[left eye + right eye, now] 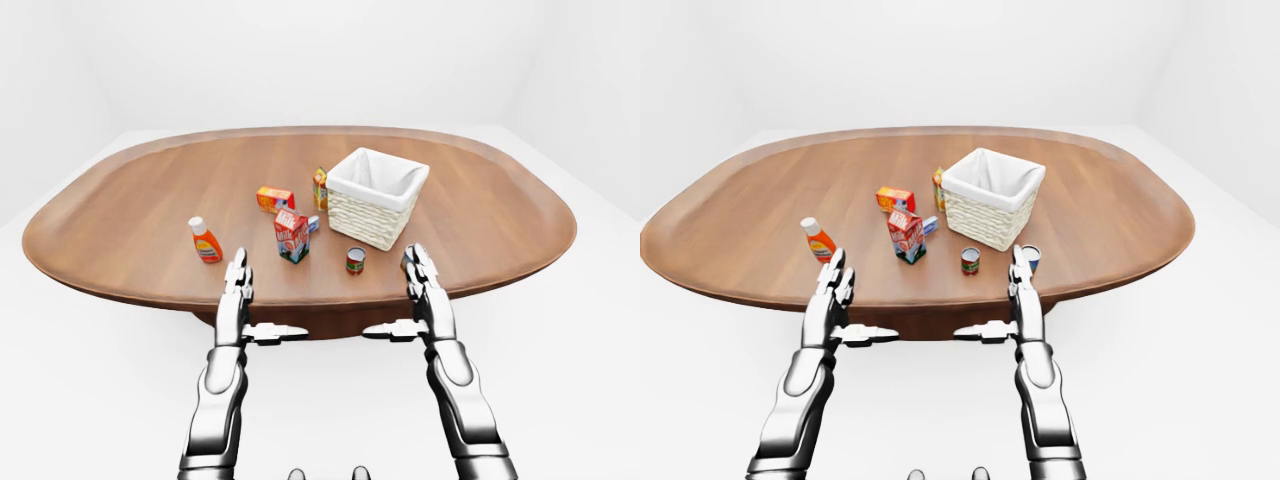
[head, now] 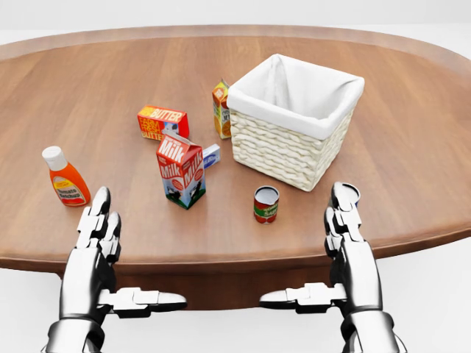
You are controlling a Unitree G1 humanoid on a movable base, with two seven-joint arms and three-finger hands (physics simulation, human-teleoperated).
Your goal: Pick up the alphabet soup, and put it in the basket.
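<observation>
Over table edge, both hands' fingers spread wide, empty; soup can behind right hand's, near basket.

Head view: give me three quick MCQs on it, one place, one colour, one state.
1. The soup can stands:
A. inside the basket
B. on the table just below the basket
C. left of the ketchup bottle

2. The basket lining is:
A. white
B. red
C. blue

3. The right hand is:
A. shut on the can
B. open, holding nothing
C. inside the basket

Answers: B, the can sits on the wood near the basket's lower corner. A, white cloth folds over the rim. B, the fingers are spread at the table edge, apart from the can.
</observation>
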